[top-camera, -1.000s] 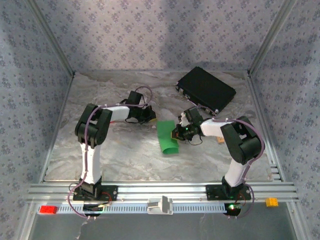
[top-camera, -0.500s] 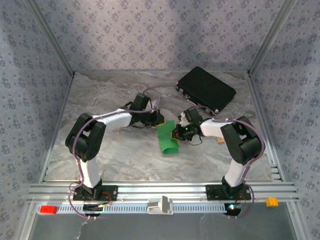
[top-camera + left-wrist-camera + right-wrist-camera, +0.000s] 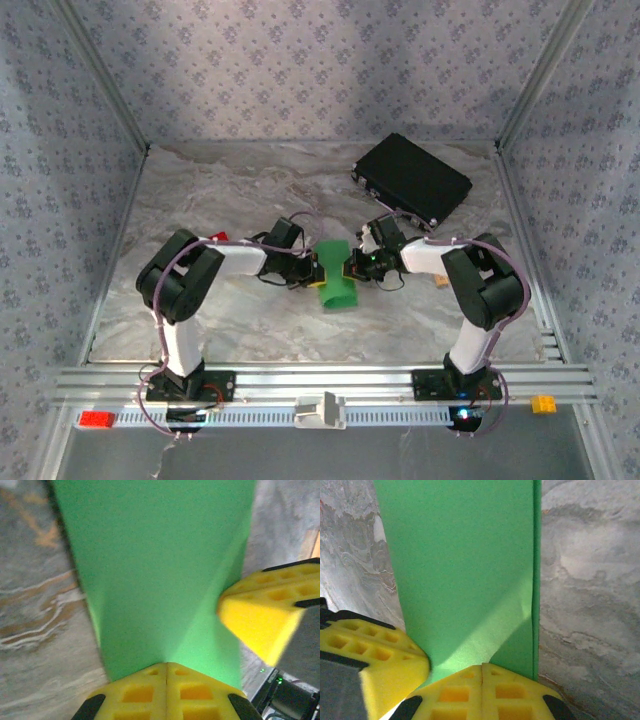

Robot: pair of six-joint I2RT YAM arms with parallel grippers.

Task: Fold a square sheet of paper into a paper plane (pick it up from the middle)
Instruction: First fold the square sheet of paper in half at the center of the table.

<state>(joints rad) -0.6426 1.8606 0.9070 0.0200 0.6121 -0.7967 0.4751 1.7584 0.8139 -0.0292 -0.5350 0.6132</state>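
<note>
A small red block [image 3: 97, 419] is lying on the metal rail at the far left of the near edge. Just right of it, the left arm is rising from its base and reaching across the marble-patterned table [image 3: 230, 190] towards the middle. The left gripper [image 3: 308, 274] is resting low at the left edge of the green paper [image 3: 336, 282]. In the left wrist view, its yellow fingers [image 3: 135, 695] are pressing together, and the tips of the gripper [image 3: 166, 667] are meeting the near edge of the paper [image 3: 155, 570]. Whether the sheet is caught between them cannot be told.

The paper is sitting at the centre of the table between the two grippers as a folded strip running front to back, with its near end curling slightly. A diagonal crease is showing across it in both wrist views.

The right gripper [image 3: 352, 268] is touching the paper's right edge. In the right wrist view, its fingers [image 3: 515, 695] are also pressing together, and the gripper [image 3: 482, 669] is sitting at the edge of the paper [image 3: 460, 565]. Whether it is pinching the sheet cannot be told. One yellow finger of the other gripper is poking into each wrist view, just beside the paper.

Farther right and back, a black case [image 3: 412, 180] is lying flat, well apart from the paper. An orange block [image 3: 543, 403] is sitting on the rail at the far right.
</note>
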